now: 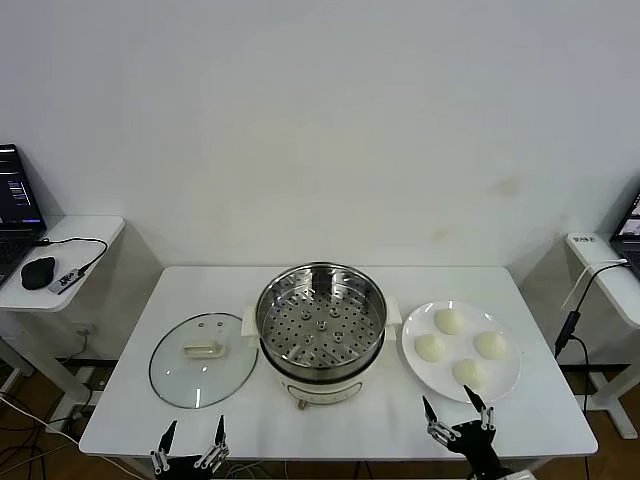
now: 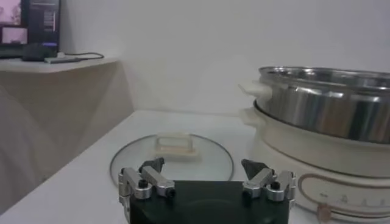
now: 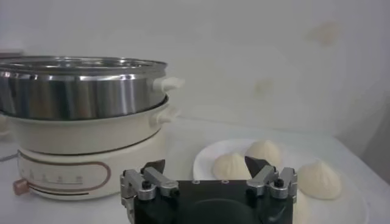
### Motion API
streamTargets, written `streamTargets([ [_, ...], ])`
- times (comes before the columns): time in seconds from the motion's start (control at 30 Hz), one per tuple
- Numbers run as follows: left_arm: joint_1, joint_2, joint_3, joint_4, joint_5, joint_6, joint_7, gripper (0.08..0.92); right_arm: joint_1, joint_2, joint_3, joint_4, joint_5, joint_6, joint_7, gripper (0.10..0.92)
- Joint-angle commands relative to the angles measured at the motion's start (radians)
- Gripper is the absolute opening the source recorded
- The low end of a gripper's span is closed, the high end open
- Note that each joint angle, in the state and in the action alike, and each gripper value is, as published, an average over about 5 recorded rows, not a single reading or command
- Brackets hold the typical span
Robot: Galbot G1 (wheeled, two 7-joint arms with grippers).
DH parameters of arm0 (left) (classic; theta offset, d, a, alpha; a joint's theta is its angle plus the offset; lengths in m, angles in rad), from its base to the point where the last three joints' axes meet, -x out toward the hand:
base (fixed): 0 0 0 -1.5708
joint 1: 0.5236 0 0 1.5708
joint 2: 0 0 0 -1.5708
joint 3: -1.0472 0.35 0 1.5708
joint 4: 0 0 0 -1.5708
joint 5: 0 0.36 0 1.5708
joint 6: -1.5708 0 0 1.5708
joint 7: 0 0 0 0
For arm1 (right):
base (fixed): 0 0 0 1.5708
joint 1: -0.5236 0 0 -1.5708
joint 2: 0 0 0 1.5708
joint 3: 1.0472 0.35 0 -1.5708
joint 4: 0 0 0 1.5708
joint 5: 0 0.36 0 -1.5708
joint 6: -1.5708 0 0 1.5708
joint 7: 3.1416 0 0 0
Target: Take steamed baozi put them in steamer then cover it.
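Several cream-white baozi [image 1: 450,321] lie on a white plate [image 1: 508,378] at the table's right, also in the right wrist view [image 3: 231,166]. The shiny steamer [image 1: 320,322] with its perforated tray stands uncovered at the middle; it shows in the left wrist view [image 2: 323,109] and the right wrist view [image 3: 85,91]. The glass cover [image 1: 203,359] lies flat to its left, handle up, also in the left wrist view [image 2: 173,155]. My left gripper [image 1: 190,445] is open and empty at the front edge before the cover [image 2: 203,167]. My right gripper [image 1: 455,415] is open and empty before the plate [image 3: 205,165].
A side desk with a laptop [image 1: 15,205] and a mouse [image 1: 38,272] stands at the far left. Another desk with a cable [image 1: 575,320] stands at the far right. A white wall is behind the table.
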Motion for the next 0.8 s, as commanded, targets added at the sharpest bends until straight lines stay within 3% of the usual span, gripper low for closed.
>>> streamTargets([
  [0.03, -0.012, 0.003, -0.017, -0.010, 0.018, 0.043, 0.015, 0.823, 0.034, -0.033, 0.035, 0.005, -0.058, -0.016, 0.009, 0.823],
  [0.37, -0.055, 0.029, -0.054, -0.014, 0.028, 0.067, 0.023, 0.823, 0.201, -0.312, 0.184, -0.071, -0.388, -0.074, -0.089, 0.823],
  [0.8, -0.078, 0.032, -0.039, -0.024, 0.073, 0.070, 0.037, 0.823, 0.468, -0.743, 0.077, -0.223, -0.550, -0.104, -0.479, 0.823],
])
